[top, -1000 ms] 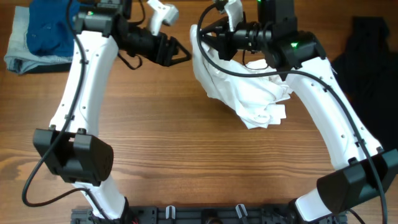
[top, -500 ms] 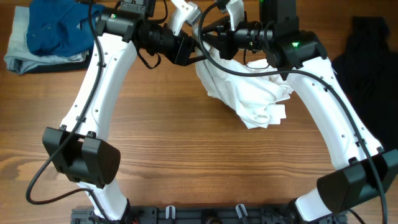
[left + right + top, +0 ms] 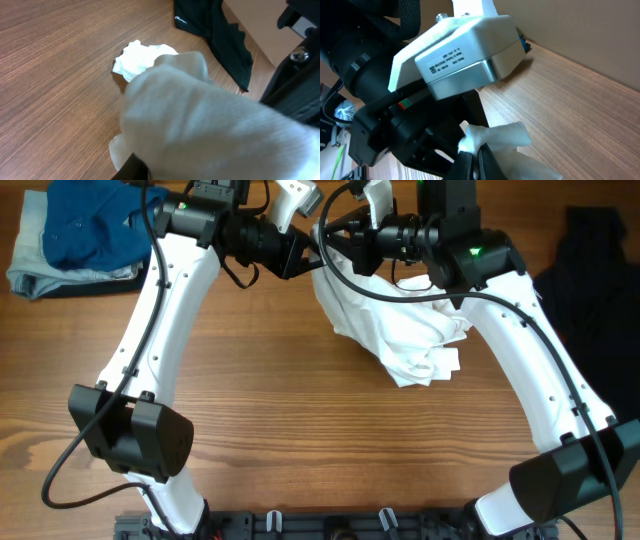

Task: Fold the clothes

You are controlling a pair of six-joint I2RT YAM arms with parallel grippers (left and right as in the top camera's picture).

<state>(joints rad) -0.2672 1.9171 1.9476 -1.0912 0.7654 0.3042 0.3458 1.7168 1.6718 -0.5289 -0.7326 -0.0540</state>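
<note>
The white shirt lies bunched on the table, and its upper left edge is lifted; no striped print shows. My right gripper is shut on a nub of that edge, with its jaws pinched together. My left gripper has come in right beside it on the same edge. In the left wrist view white cloth covers the jaws, and one dark finger shows close to the middle. The black garment with a small white logo lies at the right.
A pile of blue and grey clothes lies at the far left corner. The left wrist's white camera housing hangs close in front of my right gripper. The two arms nearly touch at the far middle of the wooden table.
My left arm swung right from open space to the lifted shirt edge beside my right gripper, then held there. The right arm and the shirt have barely moved.
</note>
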